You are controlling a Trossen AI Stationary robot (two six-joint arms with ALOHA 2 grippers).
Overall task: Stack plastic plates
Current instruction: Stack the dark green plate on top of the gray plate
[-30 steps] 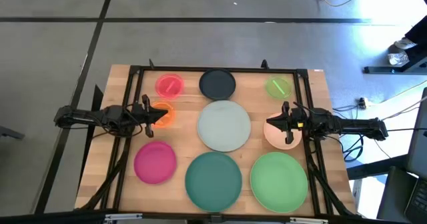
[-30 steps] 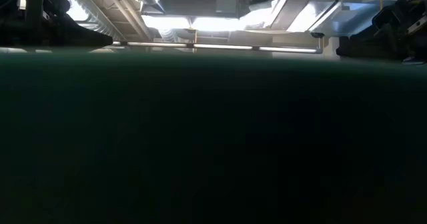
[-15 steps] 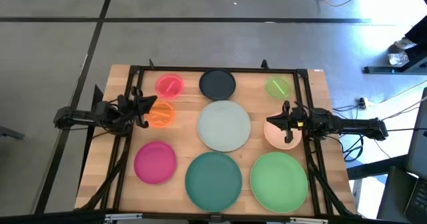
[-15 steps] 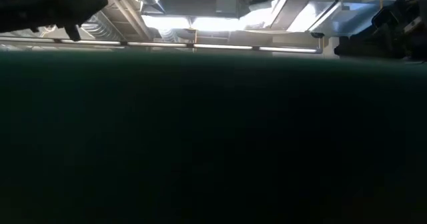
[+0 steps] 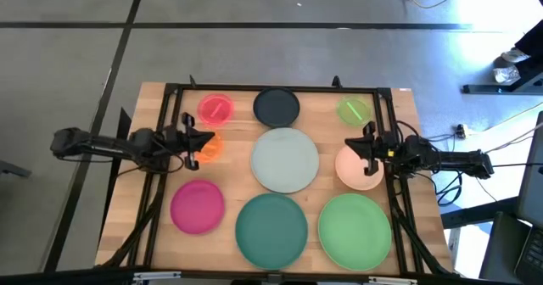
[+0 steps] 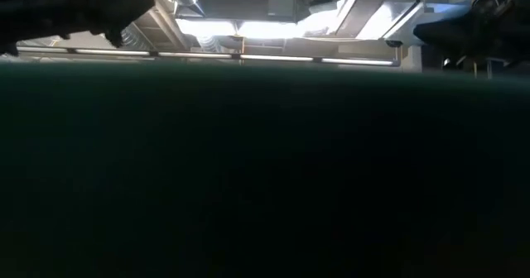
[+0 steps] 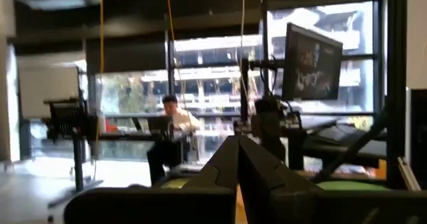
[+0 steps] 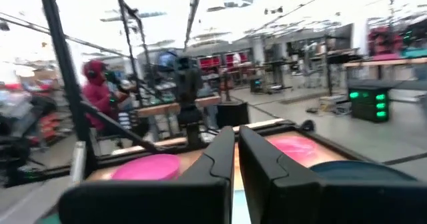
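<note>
Nine plates lie flat on the wooden table: small red [image 5: 215,108], black [image 5: 277,106] and small green [image 5: 354,110] at the far side. Orange [image 5: 209,148], large pale grey [image 5: 285,159] and peach [image 5: 358,170] lie in the middle row. Magenta [image 5: 197,206], teal [image 5: 271,226] and large green [image 5: 355,228] lie at the near side. My left gripper [image 5: 200,140] is shut and empty, raised over the orange plate's left part; its fingers meet in the left wrist view [image 7: 237,147]. My right gripper [image 5: 361,142] is shut and empty over the peach plate's far edge, and also shows in the right wrist view [image 8: 235,136].
A black frame [image 5: 271,88] runs round the table's far edge and sides. In the low view a dark teal mass [image 6: 265,170] right in front of the camera hides the table. A person sits in the room beyond [image 7: 170,127].
My left gripper drew back toward the table's left edge, then came forward again over the orange plate, and shows higher in the low view. My right gripper has gone toward the far edge, uncovering more of the peach plate. No plate has moved.
</note>
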